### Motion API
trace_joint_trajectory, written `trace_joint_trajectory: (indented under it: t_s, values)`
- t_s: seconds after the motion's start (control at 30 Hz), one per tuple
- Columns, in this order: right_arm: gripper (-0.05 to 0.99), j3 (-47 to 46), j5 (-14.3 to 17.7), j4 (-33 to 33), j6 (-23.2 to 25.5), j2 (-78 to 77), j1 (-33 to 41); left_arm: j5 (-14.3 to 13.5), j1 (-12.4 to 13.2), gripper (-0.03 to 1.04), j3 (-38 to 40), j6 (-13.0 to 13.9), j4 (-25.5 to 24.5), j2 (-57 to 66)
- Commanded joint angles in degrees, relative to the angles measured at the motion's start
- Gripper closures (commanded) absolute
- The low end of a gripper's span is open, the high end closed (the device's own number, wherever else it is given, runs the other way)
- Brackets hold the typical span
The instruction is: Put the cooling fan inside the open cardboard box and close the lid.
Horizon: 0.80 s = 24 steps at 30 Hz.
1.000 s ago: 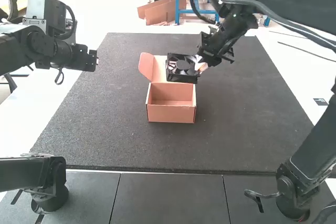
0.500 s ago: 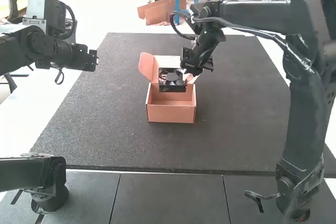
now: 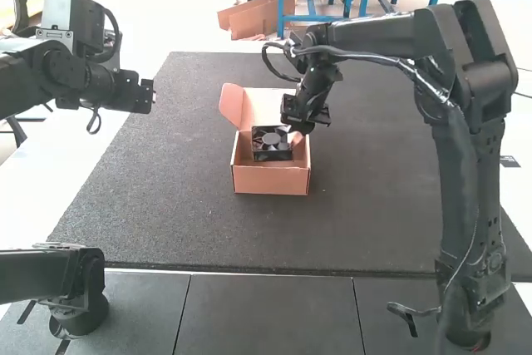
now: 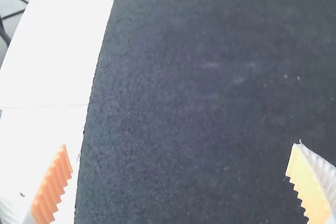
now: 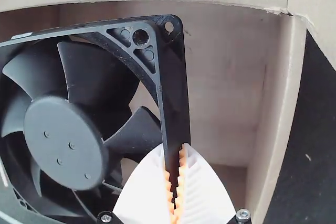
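Observation:
A black square cooling fan (image 3: 272, 142) hangs tilted, partly inside the open cardboard box (image 3: 271, 174) on the mat's middle. My right gripper (image 3: 295, 128) is shut on the fan's frame edge (image 5: 173, 124); its white ribbed fingers (image 5: 197, 182) pinch the thin rim, with the box's inner walls (image 5: 231, 77) behind. The box lid (image 3: 232, 104) stands up at the far side. My left gripper (image 3: 150, 96) hovers well left of the box, open over the mat's left edge, with orange pads (image 4: 52, 182) wide apart and nothing between them.
The black mat (image 3: 166, 189) covers most of the table, with bare white table (image 4: 47, 51) along its left edge. The right arm (image 3: 449, 81) arches over the mat's right half. Room lies free in front of and beside the box.
The right gripper has carried the fan leftward and down, from above the box's far right corner into the box opening. The left arm has stayed still.

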Motion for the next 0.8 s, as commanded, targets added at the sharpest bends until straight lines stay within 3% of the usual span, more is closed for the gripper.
trace_joint_trajectory:
  t_s: [0.0, 0.03, 0.13, 0.23, 0.43, 0.57, 0.7, 0.77]
  values:
    - [0.95, 1.6, 1.3, 0.1, -1.8, 0.6, 0.6, -0.3, 0.0, 0.04, 3.5, 0.4, 0.4, -0.8]
    - [0.93, 1.7, 1.1, 0.2, -1.8, 1.0, 0.6, -0.3, 0.0, 0.04, 3.7, 0.5, 0.4, -0.8]
    - [0.61, 3.0, 0.4, 0.0, -1.8, 2.0, 0.6, -0.3, 0.0, 0.04, 4.2, 0.5, 0.5, -0.8]
    - [0.39, 4.7, -2.3, -0.7, -2.0, 2.0, 0.3, 0.4, 0.0, 0.04, 4.1, 0.6, 1.2, -0.8]
    - [0.28, 13.9, -7.5, -5.5, -3.5, 1.6, -0.5, 1.9, 0.0, 0.04, 2.9, 0.6, 3.5, -0.2]
    - [0.02, 18.3, -10.2, -7.3, -3.4, 1.0, -1.8, 2.3, -0.6, 0.04, 1.6, 1.0, 5.1, 1.1]
    - [0.02, 17.9, -6.4, -7.6, -5.5, -4.1, -2.5, 3.4, -1.6, 0.04, 0.1, 1.0, 7.5, 2.5]
    - [0.02, 16.8, -6.4, -7.4, -6.2, -5.8, -3.1, 3.5, -2.4, 0.04, -0.5, 1.7, 9.2, 3.6]
